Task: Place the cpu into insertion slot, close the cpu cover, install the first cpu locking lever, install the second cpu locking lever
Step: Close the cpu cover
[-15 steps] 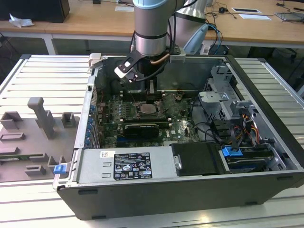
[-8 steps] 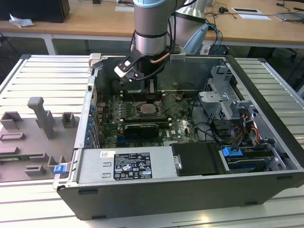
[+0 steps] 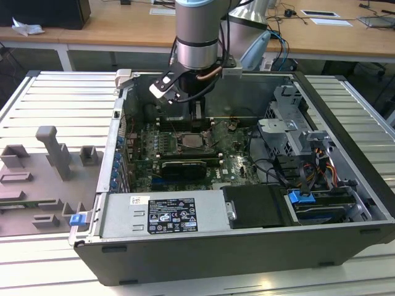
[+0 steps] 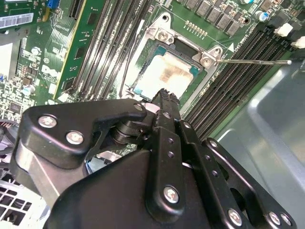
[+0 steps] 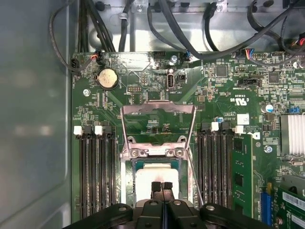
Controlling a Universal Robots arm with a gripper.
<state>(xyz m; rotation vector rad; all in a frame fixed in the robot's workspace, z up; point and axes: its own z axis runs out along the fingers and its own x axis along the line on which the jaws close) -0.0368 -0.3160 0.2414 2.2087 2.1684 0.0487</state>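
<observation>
end effector [image 5: 162, 185] over cpu [image 5: 151, 172], cpu cover [image 5: 157, 108] open — memory slots [image 5: 97, 176] flanking

Bright, even room light falls from above in the exterior view: the pale slatted table [image 3: 55, 92] is lit flat, while the inside of the computer case [image 3: 247, 262] lies in shade, darkest under the arm [image 3: 196, 37]. In the first wrist view the grey case wall [image 5: 33, 119] carries soft pale reflections and the chip [image 5: 155, 172] glares almost white. In the second wrist view the gripper [image 4: 166, 95] sits dark and close, with small highlights on its screws
</observation>
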